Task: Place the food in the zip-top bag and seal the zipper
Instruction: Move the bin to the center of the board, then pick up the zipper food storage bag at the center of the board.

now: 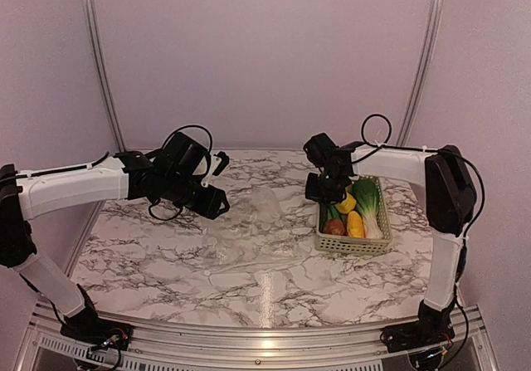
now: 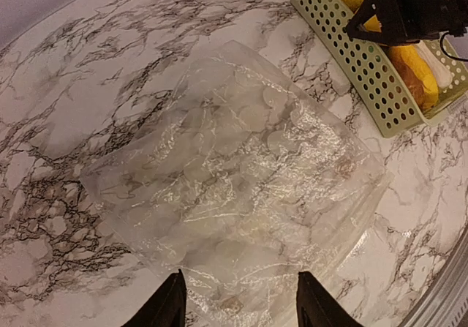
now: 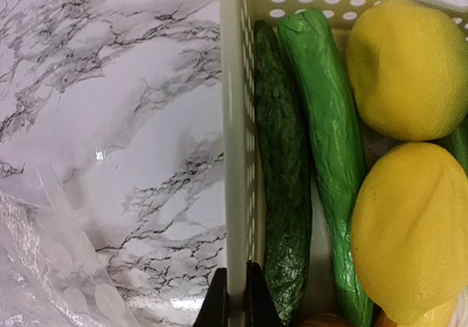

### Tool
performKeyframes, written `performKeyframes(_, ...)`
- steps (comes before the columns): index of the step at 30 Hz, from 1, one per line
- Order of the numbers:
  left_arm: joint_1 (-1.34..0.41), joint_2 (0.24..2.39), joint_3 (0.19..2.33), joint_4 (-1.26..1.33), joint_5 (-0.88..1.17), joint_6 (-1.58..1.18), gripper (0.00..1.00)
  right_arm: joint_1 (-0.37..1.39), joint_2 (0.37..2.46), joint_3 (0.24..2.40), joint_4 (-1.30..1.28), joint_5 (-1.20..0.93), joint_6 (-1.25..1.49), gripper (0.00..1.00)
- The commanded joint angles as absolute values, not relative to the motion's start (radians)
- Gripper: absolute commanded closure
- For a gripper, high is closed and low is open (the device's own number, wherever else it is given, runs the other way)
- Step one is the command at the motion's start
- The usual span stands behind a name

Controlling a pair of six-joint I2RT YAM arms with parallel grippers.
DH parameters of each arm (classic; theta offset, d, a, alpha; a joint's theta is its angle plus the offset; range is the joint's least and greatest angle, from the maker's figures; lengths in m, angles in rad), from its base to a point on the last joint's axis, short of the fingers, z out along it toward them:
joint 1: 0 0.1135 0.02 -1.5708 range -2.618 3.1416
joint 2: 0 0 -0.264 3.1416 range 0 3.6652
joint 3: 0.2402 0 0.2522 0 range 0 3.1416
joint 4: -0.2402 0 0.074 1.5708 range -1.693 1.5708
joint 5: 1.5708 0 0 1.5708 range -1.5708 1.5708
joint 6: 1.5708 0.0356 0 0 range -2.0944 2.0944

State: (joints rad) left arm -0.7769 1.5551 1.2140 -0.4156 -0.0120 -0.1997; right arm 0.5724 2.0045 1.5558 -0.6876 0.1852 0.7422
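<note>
We find the right claw closed on the left wall of the basket, which stands near the right edge of the table and holds the cucumber, a lemon and other food. The left claw stands open above the bag, which lies flat at the table's centre, beside the basket.

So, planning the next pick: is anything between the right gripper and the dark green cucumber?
Yes: the basket's side wall. The right gripper is shut on it, the dark green cucumber lying just inside.
</note>
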Motion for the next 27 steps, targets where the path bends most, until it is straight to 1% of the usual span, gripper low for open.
performKeyframes(1,-0.880,1.502,1.152,-0.436,-0.038,-0.043,0.47,0.648,1.930,1.428,-0.708,0.066,0.832,1.00)
performKeyframes(4,-0.956,1.511,1.126,-0.430,-0.069,-0.020,0.50,0.672,1.920,1.373,-0.674,0.015,0.839,1.00)
performKeyframes(5,-0.980,1.521,1.123,-0.430,-0.090,-0.011,0.51,0.672,1.921,1.376,-0.676,0.010,0.835,0.94)
performKeyframes(7,-1.030,1.562,1.136,-0.449,-0.131,0.017,0.51,0.673,1.908,1.399,-0.693,0.022,0.812,0.78)
performKeyframes(10,-1.108,1.638,1.180,-0.485,-0.212,0.073,0.47,0.670,1.863,1.431,-0.719,0.071,0.773,0.57)
performKeyframes(13,-1.156,1.715,1.218,-0.500,-0.275,0.117,0.42,0.665,1.819,1.450,-0.733,0.083,0.739,0.47)
performKeyframes(14,-1.165,1.741,1.229,-0.499,-0.290,0.132,0.42,0.664,1.806,1.455,-0.733,0.081,0.723,0.44)
performKeyframes(19,-1.181,1.847,1.284,-0.487,-0.357,0.165,0.44,0.664,1.746,1.454,-0.691,0.068,0.644,0.38)
performKeyframes(27,-1.186,1.985,1.338,-0.452,-0.471,0.235,0.53,0.640,1.727,1.457,-0.707,0.051,0.622,0.39)
